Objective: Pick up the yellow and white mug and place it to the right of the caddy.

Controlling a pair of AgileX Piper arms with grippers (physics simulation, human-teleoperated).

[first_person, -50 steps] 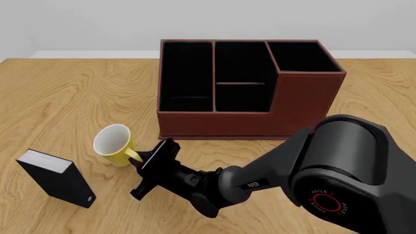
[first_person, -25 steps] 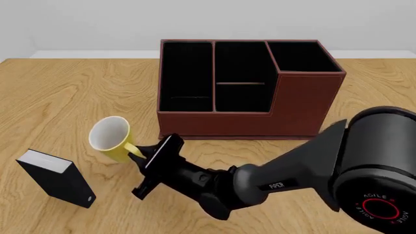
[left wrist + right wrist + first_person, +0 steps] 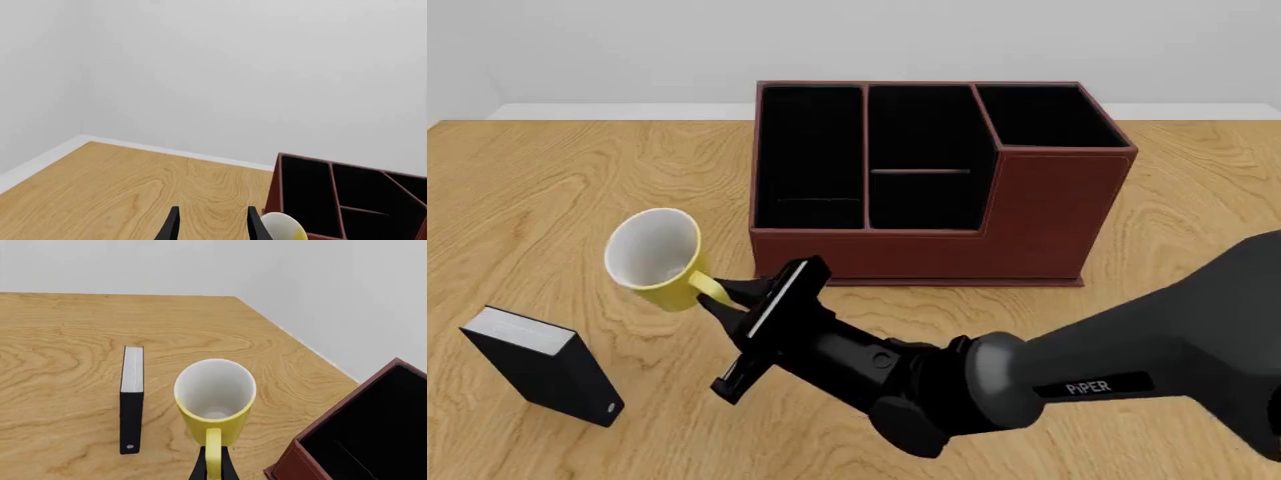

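A light wood-grain table (image 3: 547, 190) fills most of the front view. Plain pale grey walls (image 3: 854, 45) run across the upper frame, meeting it at a white baseboard (image 3: 614, 111). Lighting is soft and even.

The only readable text is the word "PIPER" in small white capital letters, printed on the dark grey casing of the right arm (image 3: 1108, 385), at about four o'clock in the front view. The two wrist views show no legible writing.
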